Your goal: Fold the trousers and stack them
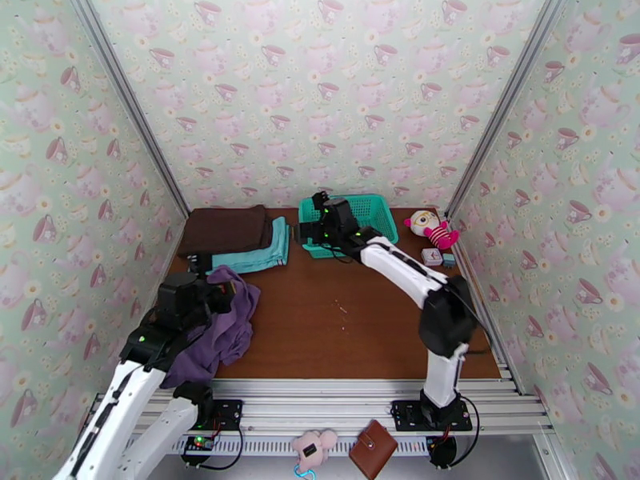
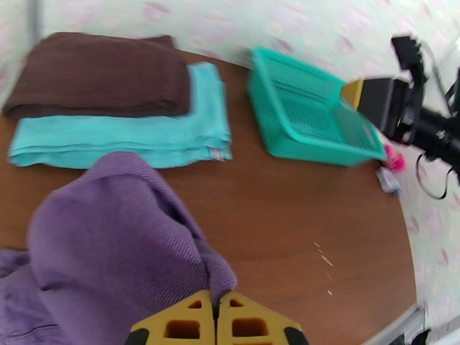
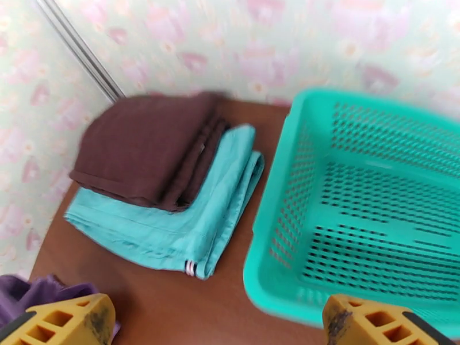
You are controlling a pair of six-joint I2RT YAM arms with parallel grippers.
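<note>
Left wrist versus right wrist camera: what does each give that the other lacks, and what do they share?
Left wrist: the left gripper shut on the purple trousers, and the right arm at the teal basket. Right wrist: the right gripper open by the basket's near rim, its mesh floor bare. Shared: the brown folded garment lying on the teal folded garment, the basket, part of the trousers.

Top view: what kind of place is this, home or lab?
Probably a staged robot test booth, not a home: teacup wallpaper panels held in aluminium struts, both arms bolted to a rail at the table edge, and props such as the basket and plush toy.
</note>
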